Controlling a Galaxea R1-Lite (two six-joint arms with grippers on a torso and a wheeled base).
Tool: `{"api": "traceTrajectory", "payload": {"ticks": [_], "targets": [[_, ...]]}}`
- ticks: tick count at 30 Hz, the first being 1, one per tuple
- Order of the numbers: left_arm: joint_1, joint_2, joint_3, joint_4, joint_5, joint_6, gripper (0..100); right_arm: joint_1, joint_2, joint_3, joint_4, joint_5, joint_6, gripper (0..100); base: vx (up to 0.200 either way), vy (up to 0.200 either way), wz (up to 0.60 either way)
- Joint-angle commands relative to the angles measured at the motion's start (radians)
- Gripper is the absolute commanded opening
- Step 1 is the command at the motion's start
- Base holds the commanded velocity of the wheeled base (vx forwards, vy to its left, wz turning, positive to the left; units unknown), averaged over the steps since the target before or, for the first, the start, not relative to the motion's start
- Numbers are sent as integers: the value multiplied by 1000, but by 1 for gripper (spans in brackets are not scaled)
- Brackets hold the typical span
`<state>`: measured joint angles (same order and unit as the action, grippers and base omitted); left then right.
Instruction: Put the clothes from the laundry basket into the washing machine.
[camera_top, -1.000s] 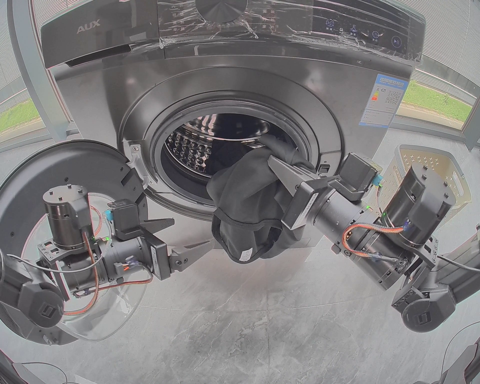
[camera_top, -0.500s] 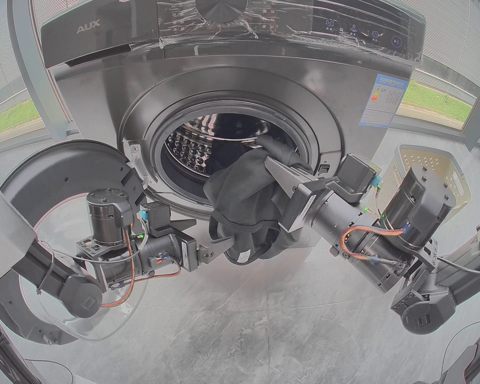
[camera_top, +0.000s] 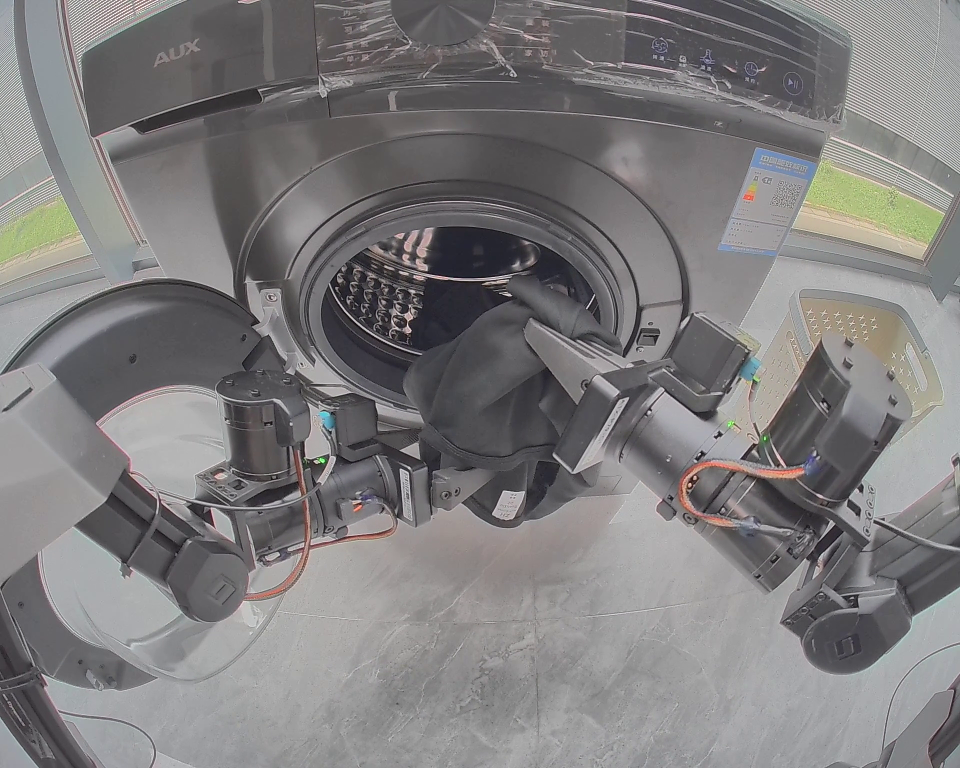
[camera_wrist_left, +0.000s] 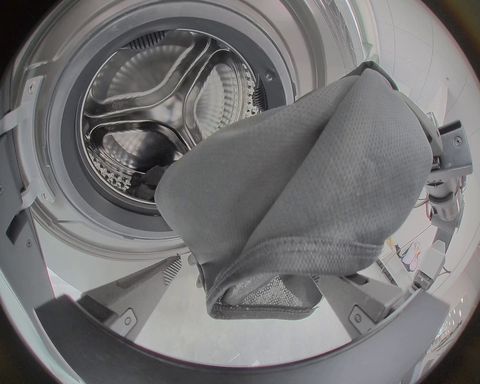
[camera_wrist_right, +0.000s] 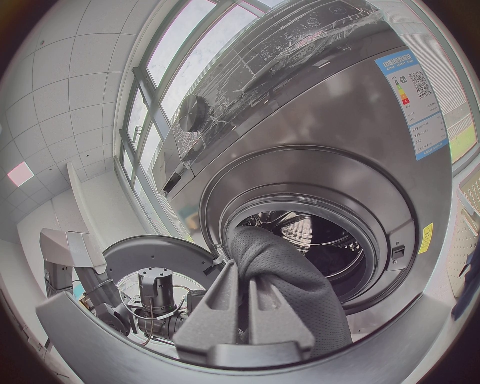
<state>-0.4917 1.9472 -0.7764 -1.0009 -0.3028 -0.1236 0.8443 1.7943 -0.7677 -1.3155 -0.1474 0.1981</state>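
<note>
Head cam right now: my right gripper (camera_top: 535, 338) is pinched on a black garment (camera_top: 475, 385), right at the lower right edge of the washing machine (camera_top: 480, 150) opening. The top of the cloth pokes into the steel drum (camera_top: 400, 290) and the rest droops over the rim toward the grey floor (camera_top: 520, 650). The left gripper (camera_top: 478, 482) sits low, touching the hanging bottom. The door (camera_top: 130, 330) is swung open on the left, with 1 beige laundry basket (camera_top: 880, 345) on the right.

Grey veined floor tiles (camera_top: 500, 640) below — windows (camera_wrist_right: 167, 80) and green grass (camera_top: 875, 207) behind.
</note>
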Motion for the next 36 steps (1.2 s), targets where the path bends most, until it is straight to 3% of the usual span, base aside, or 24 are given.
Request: {"api": "traceTrajectory", "payload": {"ticks": [1,2,3,16,22,32,33,36], "targets": [[-5,15,-11,-9,1,-2,100,3,-1,2,-1,0,0,0,0,0,0],[-7,24,-12,-22,1,-2,100,3,-1,1,-1,0,0,0,0,0,0],[-7,24,-12,-22,1,-2,0,3,-1,1,-1,0,0,0,0,0,0],[-34,-10,65,-139,17,-14,0,-14,22,4,-1,2,0,0,0,0,0],[-94,-183,233,-190,33,-16,0,-28,85,4,-36,11,0,0,0,0,0],[-97,-281,286,-236,50,-18,0,-14,165,31,-106,17,-3,0,0,0,0],[-97,-281,290,-252,50,-16,0,-13,165,33,-106,17,-3,100,0,0,0],[-96,-277,301,-315,56,-18,0,-13,165,53,-106,19,-5,100,0,0,0]]}}
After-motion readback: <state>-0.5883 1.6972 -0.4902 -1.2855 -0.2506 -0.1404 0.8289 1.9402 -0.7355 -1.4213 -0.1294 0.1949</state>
